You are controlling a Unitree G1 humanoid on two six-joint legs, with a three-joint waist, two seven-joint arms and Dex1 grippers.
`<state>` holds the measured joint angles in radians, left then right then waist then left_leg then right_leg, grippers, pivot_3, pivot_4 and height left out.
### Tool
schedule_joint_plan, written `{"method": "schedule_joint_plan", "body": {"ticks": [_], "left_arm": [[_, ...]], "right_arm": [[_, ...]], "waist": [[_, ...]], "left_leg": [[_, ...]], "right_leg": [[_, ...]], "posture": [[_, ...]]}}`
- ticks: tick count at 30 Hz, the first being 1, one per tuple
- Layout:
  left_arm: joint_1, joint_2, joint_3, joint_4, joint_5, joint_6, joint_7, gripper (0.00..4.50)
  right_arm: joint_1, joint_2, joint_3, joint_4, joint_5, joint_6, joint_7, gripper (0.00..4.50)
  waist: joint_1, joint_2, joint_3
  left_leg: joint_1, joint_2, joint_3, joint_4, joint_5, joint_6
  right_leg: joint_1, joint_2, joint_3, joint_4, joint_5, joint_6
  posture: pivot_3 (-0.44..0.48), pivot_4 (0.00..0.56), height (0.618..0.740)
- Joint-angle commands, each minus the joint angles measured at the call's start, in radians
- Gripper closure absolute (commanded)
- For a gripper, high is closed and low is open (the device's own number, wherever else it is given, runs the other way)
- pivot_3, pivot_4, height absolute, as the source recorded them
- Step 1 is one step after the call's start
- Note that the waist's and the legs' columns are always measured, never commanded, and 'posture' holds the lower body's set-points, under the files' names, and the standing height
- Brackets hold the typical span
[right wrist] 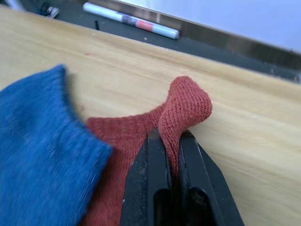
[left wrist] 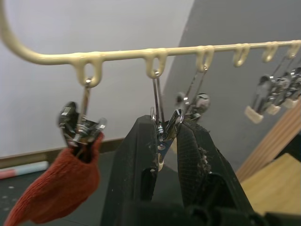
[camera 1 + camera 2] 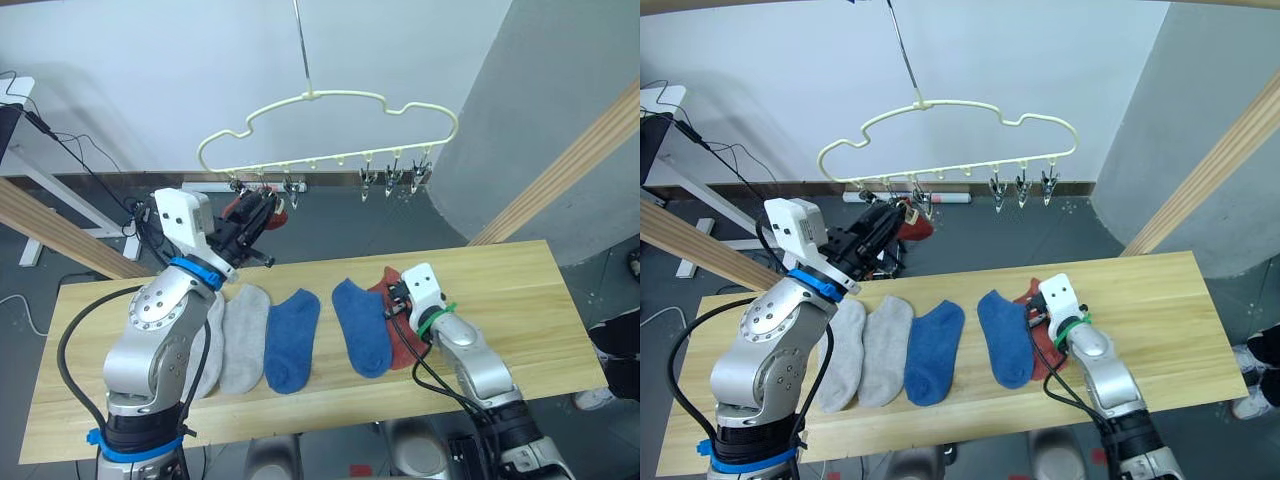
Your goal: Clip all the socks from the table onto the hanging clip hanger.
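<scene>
Up at the clip hanger [image 3: 330,130], the left gripper [image 2: 168,141] is squeezing its two black fingers shut on a small metal clip [image 2: 161,134] that is dangling from the hanger's lower bar. On the neighbouring clip, just beside it and nearer the hanger's end, a rust-red sock [image 2: 59,186] is hanging, already pinched in place. Further along the bar, more clips [image 3: 392,178] are hanging free in a small cluster near the hanger's other end.

Below the hanger, the right gripper [image 1: 173,157] is lying low on the table [image 3: 520,290], its fingers closed on a raised fold of a second rust-red sock [image 1: 181,110]. This sock is lying flat on the wood, partly tucked under a blue sock [image 3: 360,325]. Along the table, away from the right gripper, a second blue sock [image 3: 291,340] is lying near the first, and then two light grey socks [image 3: 243,335], side by side and touching. Beyond the table's far edge, a long white tube is lying on the dark floor.
</scene>
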<state>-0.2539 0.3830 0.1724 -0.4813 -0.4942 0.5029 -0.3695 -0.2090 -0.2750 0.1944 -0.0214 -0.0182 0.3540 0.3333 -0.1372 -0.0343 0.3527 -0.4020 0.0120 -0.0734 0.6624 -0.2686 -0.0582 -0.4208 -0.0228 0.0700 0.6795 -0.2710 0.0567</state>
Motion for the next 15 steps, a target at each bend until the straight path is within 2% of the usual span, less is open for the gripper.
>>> {"method": "schedule_joint_plan", "body": {"ticks": [1,4,8,10,12,15], "left_arm": [[-0.021,0.021,0.035,-0.061,-0.079,0.044,-0.014,3.99],[-0.035,0.042,0.049,-0.067,-0.125,0.08,-0.028,3.99],[-0.048,0.064,0.063,-0.063,-0.164,0.108,-0.03,3.99],[-0.05,0.071,0.064,-0.064,-0.188,0.123,-0.031,3.99],[-0.054,0.06,0.075,-0.065,-0.238,0.155,-0.01,3.99],[-0.06,0.052,0.089,-0.068,-0.292,0.19,0.013,3.99]], "right_arm": [[-0.011,-0.113,0.037,-0.211,-0.026,-0.068,0.131,4.5],[-0.035,-0.219,0.047,-0.357,-0.022,-0.101,0.234,4.5],[-0.064,-0.289,0.07,-0.437,-0.03,-0.191,0.318,4.5],[-0.081,-0.267,0.096,-0.478,0.051,-0.184,0.379,4.5],[-0.093,-0.168,0.1,-0.478,0.164,-0.071,0.368,4.5],[-0.11,-0.11,0.109,-0.443,0.19,-0.043,0.375,4.5]], "waist": [[0.0,0.0,0.0],[-0.003,0.001,0.001],[0.0,0.001,0.001],[0.0,0.0,0.001],[0.0,0.0,0.001],[0.0,0.001,0.001]], "left_leg": [[0.0,0.0,0.0,0.0,0.0,0.0],[0.0,0.001,0.001,0.0,0.0,0.0],[0.0,0.001,0.0,0.0,0.0,0.0],[0.0,0.001,0.0,0.0,0.0,0.0],[0.0,0.001,0.0,0.0,0.0,0.0],[0.0,0.002,-0.002,0.0,0.0,0.0]], "right_leg": [[0.0,0.0,0.0,0.0,0.0,0.0],[0.0,0.002,0.0,0.0,0.0,0.0],[0.0,0.003,-0.002,0.0,0.0,0.0],[0.0,0.002,-0.002,-0.001,0.0,0.0],[0.0,0.002,-0.001,-0.001,0.0,0.0],[0.0,0.002,-0.001,0.0,0.0,0.0]], "posture": [[-0.196,0.359,0.737],[-0.198,0.361,0.737],[-0.196,0.36,0.737],[-0.198,0.36,0.737],[-0.203,0.358,0.737],[-0.197,0.358,0.737]]}}
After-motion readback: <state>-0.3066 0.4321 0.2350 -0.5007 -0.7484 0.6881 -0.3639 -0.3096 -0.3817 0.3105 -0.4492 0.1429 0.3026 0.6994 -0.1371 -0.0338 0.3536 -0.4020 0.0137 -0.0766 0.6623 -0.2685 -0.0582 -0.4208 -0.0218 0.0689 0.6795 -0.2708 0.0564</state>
